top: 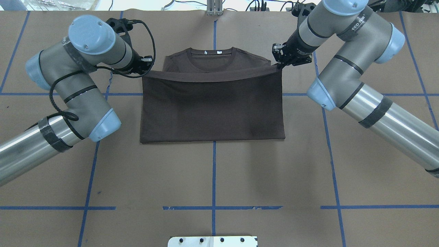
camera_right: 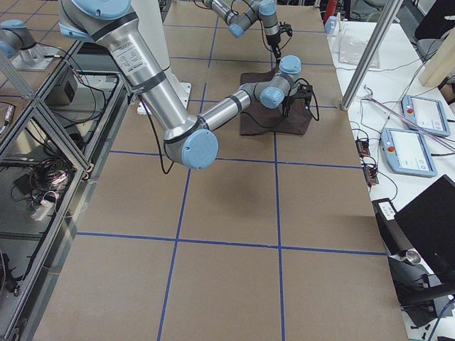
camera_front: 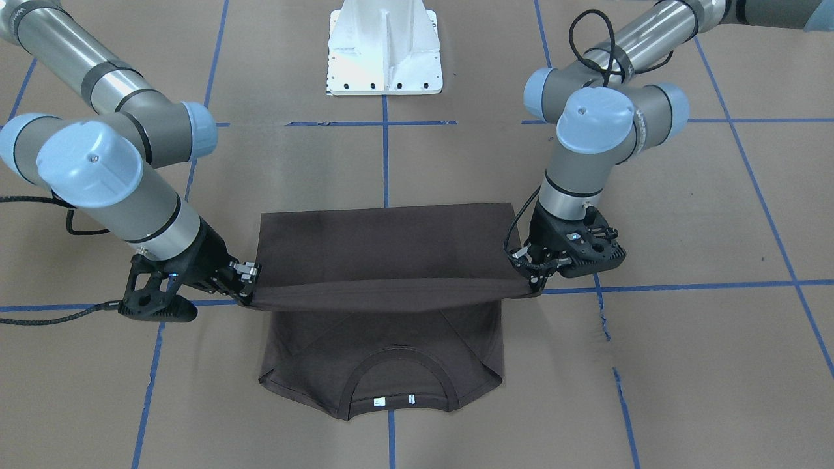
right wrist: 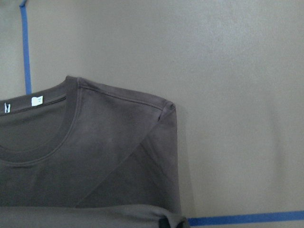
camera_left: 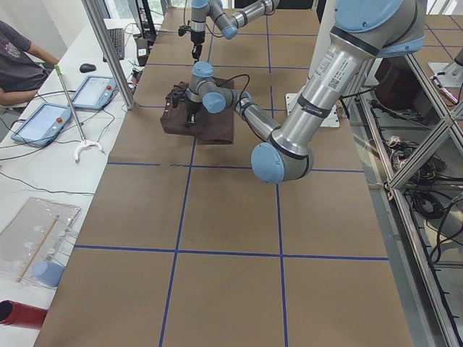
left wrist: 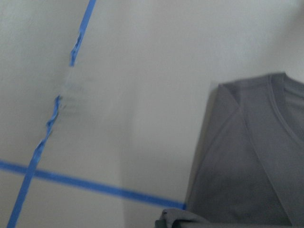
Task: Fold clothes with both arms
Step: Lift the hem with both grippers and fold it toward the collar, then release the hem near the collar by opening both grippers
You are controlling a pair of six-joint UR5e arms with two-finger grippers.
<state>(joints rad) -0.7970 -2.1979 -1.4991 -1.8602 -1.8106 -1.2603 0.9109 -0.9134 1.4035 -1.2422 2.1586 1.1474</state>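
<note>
T-shirt (top: 212, 106) mid-table, lower half doubled over. Left gripper (top: 146, 67) and right gripper (top: 278, 64) each pinch a hem corner, edge taut, short of collar (top: 212, 51). Judgement: advance level together, lay hem square across shoulders.

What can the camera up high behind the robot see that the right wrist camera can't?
Only the overhead view shows the left gripper and right gripper, each pinching a corner of the lifted hem of the T-shirt. Only the right wrist view shows up close the sleeve folded in at the shoulder. Both show the ribbed collar, white neck tags and blue tape.
</note>
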